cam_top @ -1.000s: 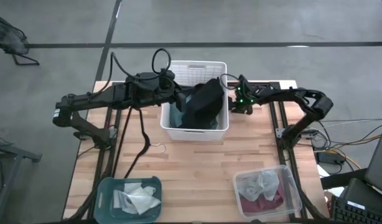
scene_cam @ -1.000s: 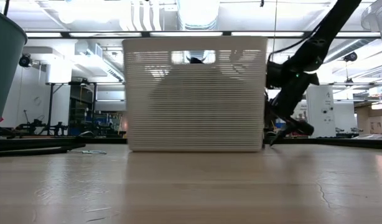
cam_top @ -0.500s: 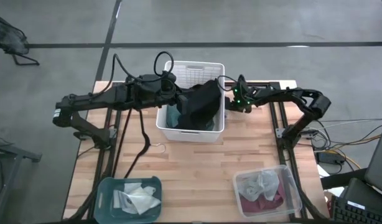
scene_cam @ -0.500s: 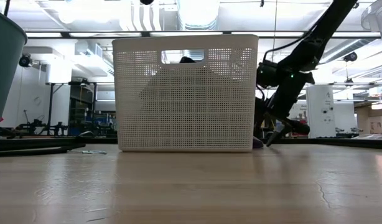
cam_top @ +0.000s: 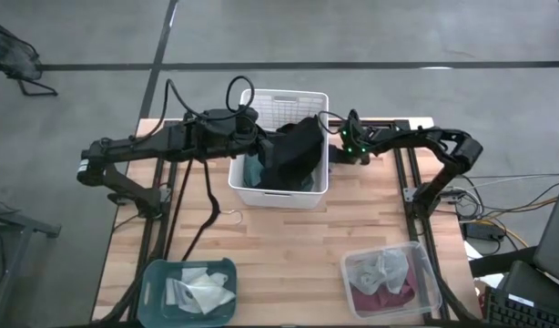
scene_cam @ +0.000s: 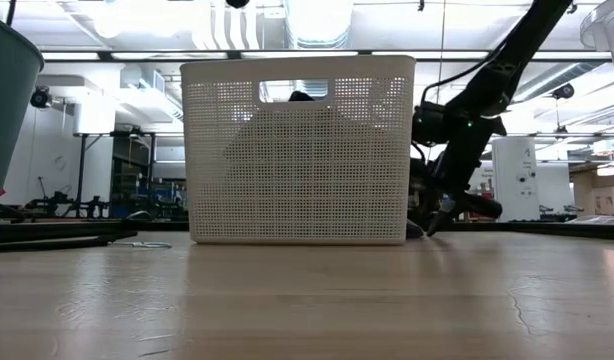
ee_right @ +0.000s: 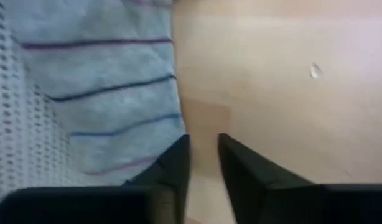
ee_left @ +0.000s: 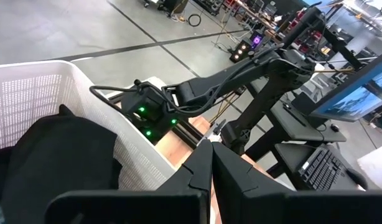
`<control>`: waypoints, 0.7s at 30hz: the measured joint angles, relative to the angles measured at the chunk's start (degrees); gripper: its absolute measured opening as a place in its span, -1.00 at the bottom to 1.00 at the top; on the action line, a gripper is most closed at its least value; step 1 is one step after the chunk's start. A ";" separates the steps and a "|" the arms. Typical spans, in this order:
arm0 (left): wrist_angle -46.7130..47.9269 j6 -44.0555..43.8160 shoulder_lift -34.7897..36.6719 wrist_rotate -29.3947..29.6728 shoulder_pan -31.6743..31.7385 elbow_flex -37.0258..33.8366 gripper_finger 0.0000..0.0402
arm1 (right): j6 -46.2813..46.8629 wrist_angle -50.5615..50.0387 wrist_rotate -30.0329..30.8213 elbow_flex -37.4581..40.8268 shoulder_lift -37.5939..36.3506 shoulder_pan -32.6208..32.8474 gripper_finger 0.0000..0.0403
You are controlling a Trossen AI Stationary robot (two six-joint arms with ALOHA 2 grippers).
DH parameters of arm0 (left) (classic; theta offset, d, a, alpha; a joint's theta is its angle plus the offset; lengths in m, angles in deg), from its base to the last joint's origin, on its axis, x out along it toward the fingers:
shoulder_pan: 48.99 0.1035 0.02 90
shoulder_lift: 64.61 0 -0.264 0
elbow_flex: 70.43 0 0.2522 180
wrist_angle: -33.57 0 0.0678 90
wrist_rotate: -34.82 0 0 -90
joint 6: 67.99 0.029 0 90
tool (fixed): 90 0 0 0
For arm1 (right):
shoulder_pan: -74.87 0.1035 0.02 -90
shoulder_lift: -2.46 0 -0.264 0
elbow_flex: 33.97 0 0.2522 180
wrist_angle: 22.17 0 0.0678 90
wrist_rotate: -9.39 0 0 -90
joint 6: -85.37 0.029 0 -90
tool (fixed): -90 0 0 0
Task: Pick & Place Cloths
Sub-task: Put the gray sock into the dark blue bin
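A white slatted basket [cam_top: 278,187] stands at the table's far middle. In it lie a black cloth [cam_top: 296,150] and a teal one [cam_top: 254,171]. My left gripper [ee_left: 211,149] is shut above the basket's left part [cam_top: 264,144], beside the black cloth [ee_left: 60,162], with nothing visible between its fingers. My right gripper [ee_right: 202,142] points down at the table just right of the basket [scene_cam: 434,222], with a narrow gap between its fingers. A light grey cloth with dark stripes [ee_right: 110,81] lies flat on the table against the basket's wall. My right gripper comes from above, slanting down. One finger [ee_right: 172,165] stands over the striped cloth's right edge [ee_right: 176,118] and the other over bare table. Whether the finger touches the cloth, I cannot tell.
A teal tray [cam_top: 190,290] with white cloths sits at the near left. A clear tray [cam_top: 389,278] with grey and maroon cloths sits at the near right. A black cable [cam_top: 207,196] hangs from the left arm onto the table. Bare wood lies between the trays and the basket.
The basket has slid a little toward the table's left edge and now stands still. My right gripper has barely moved sideways and sunk slightly toward the table.
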 joint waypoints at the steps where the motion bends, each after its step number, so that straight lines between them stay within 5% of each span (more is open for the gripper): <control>1: 0.04 0.00 0.00 -0.09 0.00 0.00 -0.94 | -0.29 -0.48 0.00 0.09 -0.33 0.03 -0.66; 3: 0.02 0.00 0.00 -0.49 -0.04 0.00 -0.94 | -1.24 -1.53 -0.21 0.23 -1.17 0.04 -0.87; 9: 0.04 0.02 0.23 -1.67 -0.04 0.00 -0.94 | -21.17 -5.75 -3.18 0.77 -7.88 2.55 -0.95; 13: 0.02 1.21 0.46 -3.09 -0.04 0.00 -0.94 | -36.30 -5.61 -2.96 1.78 -14.04 6.08 -0.96; 21: 0.07 1.42 0.46 -3.19 -0.02 -0.01 -0.94 | -44.71 -1.49 1.45 1.93 -16.33 9.13 -0.74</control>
